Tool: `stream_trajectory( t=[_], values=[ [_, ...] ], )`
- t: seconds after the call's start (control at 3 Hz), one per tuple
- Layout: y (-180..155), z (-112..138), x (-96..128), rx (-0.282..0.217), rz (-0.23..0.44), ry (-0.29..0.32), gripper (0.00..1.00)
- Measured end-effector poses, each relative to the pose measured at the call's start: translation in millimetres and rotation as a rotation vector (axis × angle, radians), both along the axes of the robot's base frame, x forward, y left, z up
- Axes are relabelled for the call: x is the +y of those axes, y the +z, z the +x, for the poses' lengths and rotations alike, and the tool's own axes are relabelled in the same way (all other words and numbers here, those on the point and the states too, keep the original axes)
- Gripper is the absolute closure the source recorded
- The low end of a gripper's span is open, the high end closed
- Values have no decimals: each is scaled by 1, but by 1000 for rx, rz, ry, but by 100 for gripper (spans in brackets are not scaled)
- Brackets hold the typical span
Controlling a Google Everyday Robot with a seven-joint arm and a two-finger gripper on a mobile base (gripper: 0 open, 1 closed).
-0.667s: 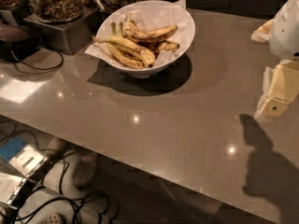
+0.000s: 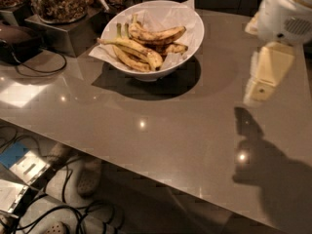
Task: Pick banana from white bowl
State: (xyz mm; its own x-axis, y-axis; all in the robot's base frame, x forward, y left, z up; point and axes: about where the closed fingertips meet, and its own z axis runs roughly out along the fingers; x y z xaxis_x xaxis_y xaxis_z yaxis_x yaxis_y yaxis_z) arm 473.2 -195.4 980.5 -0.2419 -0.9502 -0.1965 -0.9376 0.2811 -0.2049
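The table (image 2: 146,126) is a wide, glossy grey-brown surface, and small points of lamp light are reflected on it. The white bowl (image 2: 193,42) stands on its far part, lined with white paper (image 2: 168,13), and it throws a dark shadow on the table in front of it. The banana (image 2: 158,35) lies in this bowl on top of other bananas (image 2: 131,50); it is yellow with brown blotches, and its dark end points to the right.

The gripper (image 2: 265,74) hangs above the right side of the table, well apart from the bowl, under the white body of the arm (image 2: 285,13). It is open. It holds nothing. Its shadow (image 2: 263,165) falls on the table below it.

Behind the bowl, at the left, a glass jar of nuts (image 2: 58,1) stands on a metal box (image 2: 63,35). A black cable (image 2: 41,69) lies on the table near it. Under the table edge the floor is dim, with more cables (image 2: 63,213).
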Motion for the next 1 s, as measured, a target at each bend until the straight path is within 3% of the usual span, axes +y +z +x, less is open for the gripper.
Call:
stream_trajectory(
  t=[0.33, 0.67, 1.0],
  values=[
    [6, 83, 83, 5, -79, 84, 0],
    [6, 90, 95, -21, -60, 100, 0],
    [13, 102, 110, -12, -15, 130, 0]
  ],
)
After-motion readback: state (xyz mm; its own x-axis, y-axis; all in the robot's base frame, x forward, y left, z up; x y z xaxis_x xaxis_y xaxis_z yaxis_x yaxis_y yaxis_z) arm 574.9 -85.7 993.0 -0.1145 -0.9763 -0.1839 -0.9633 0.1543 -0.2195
